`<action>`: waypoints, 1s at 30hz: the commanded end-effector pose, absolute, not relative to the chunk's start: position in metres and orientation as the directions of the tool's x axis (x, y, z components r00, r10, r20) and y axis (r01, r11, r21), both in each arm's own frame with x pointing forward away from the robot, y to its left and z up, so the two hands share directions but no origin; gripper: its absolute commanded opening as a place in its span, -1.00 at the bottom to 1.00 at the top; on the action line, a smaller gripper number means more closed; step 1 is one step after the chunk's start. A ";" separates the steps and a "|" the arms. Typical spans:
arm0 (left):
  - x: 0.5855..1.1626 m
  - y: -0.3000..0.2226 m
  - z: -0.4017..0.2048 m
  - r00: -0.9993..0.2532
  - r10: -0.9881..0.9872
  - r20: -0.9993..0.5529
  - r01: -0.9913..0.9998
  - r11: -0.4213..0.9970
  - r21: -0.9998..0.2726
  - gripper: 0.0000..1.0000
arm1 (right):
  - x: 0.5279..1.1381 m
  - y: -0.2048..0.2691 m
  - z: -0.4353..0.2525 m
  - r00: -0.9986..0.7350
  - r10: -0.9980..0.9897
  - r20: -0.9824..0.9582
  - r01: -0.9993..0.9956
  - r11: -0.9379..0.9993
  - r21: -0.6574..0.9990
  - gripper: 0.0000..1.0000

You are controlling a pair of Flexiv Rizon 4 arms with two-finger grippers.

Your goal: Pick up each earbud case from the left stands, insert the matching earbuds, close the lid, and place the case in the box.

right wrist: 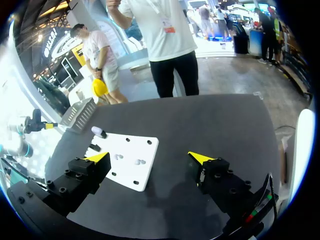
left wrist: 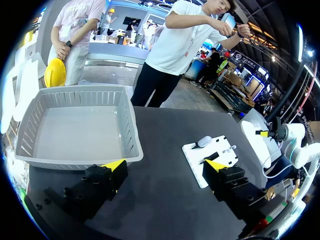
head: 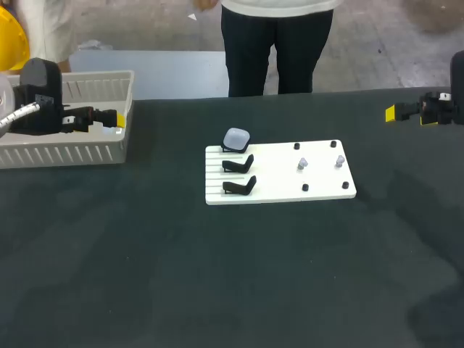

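The left gripper (head: 114, 118) is hovering at the near-side wall of the pale grey slatted plastic basket (head: 43, 154), with its yellow-tipped fingers spread wide and nothing between them. In the left wrist view, that gripper (left wrist: 165, 165) is showing the basket (left wrist: 135, 131) ahead of one finger. The flat white plastic board (left wrist: 220, 156) is lying ahead of the other finger, well apart from the tips. The pale, rounded-square earbud case (left wrist: 204, 141) is sitting at the board's far end, on the side facing the basket.

From the head view, the earbud case (head: 236, 138) is resting on the rearmost of three black stands, well apart from both grippers. The two other black angled stands (head: 238, 164) are standing bare beside it on the board (head: 275, 190). A pair of small pale earbuds (head: 302, 164) is standing upright among small black pegs (head: 305, 187), on the half of the board nearer the right gripper (head: 391, 112).

The right gripper (right wrist: 150, 157) is also holding its fingers wide apart and gripping nothing. It is hanging clear of the dark table (right wrist: 200, 120), with the board (right wrist: 132, 162) lying ahead of it, between its fingers. The case (right wrist: 98, 131) is sitting beyond the board's far corner, and the basket (right wrist: 80, 114) is farther off still.
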State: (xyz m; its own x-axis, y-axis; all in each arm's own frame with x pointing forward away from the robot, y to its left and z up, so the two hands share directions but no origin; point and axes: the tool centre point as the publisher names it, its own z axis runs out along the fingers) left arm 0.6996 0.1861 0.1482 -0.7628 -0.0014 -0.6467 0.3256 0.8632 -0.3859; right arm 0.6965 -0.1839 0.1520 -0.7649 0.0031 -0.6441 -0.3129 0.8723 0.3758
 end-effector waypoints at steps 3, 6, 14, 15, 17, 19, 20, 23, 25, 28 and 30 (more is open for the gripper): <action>0.700 0.185 0.150 -0.768 0.001 -0.641 0.319 0.868 -0.381 1.00 | 0.697 -0.184 0.151 -0.765 0.002 -0.644 -0.315 0.871 0.377 1.00; 0.700 0.185 0.150 -0.768 0.001 -0.641 0.319 0.868 -0.381 1.00 | 0.697 -0.184 0.151 -0.765 0.002 -0.644 -0.315 0.871 0.377 1.00; 0.700 0.185 0.150 -0.768 0.001 -0.641 0.319 0.868 -0.381 1.00 | 0.697 -0.184 0.151 -0.765 0.002 -0.644 -0.315 0.871 0.377 1.00; 0.700 0.185 0.150 -0.768 0.001 -0.641 0.319 0.868 -0.381 1.00 | 0.697 -0.184 0.151 -0.765 0.002 -0.644 -0.315 0.871 0.377 1.00; 0.700 0.185 0.150 -0.768 0.001 -0.641 0.319 0.868 -0.381 1.00 | 0.697 -0.184 0.151 -0.765 0.002 -0.644 -0.315 0.871 0.377 1.00; 0.701 0.181 0.153 -0.685 0.073 -0.725 0.420 0.853 -0.310 1.00 | 0.697 -0.184 0.151 -0.765 0.002 -0.644 -0.315 0.871 0.377 1.00; 0.702 0.178 0.155 -0.621 0.100 -0.777 0.531 0.783 -0.324 1.00 | 0.697 -0.184 0.151 -0.765 0.002 -0.644 -0.315 0.871 0.377 1.00; 0.706 0.174 0.157 -0.382 0.193 -0.904 0.770 0.607 -0.196 1.00 | 0.697 -0.184 0.151 -0.765 0.002 -0.644 -0.315 0.871 0.377 1.00; 0.708 0.172 0.157 -0.256 0.236 -0.937 0.815 0.574 -0.078 1.00 | 0.697 -0.184 0.151 -0.765 0.002 -0.644 -0.315 0.871 0.377 1.00; 0.710 0.167 0.162 -0.100 0.265 -0.959 0.889 0.456 0.033 1.00 | 0.697 -0.184 0.151 -0.765 0.002 -0.644 -0.315 0.871 0.377 1.00; 0.713 0.165 0.163 -0.029 0.273 -0.962 0.918 0.388 0.082 1.00 | 0.697 -0.184 0.151 -0.765 0.002 -0.644 -0.315 0.871 0.377 1.00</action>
State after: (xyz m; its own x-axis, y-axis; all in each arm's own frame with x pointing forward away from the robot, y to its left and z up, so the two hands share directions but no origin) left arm 0.7106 0.1602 0.1702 -0.6084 0.2049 -0.7668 0.5463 0.8089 -0.2173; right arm 0.6966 -0.1839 0.1519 -0.7650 0.0030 -0.6440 -0.3129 0.8723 0.3757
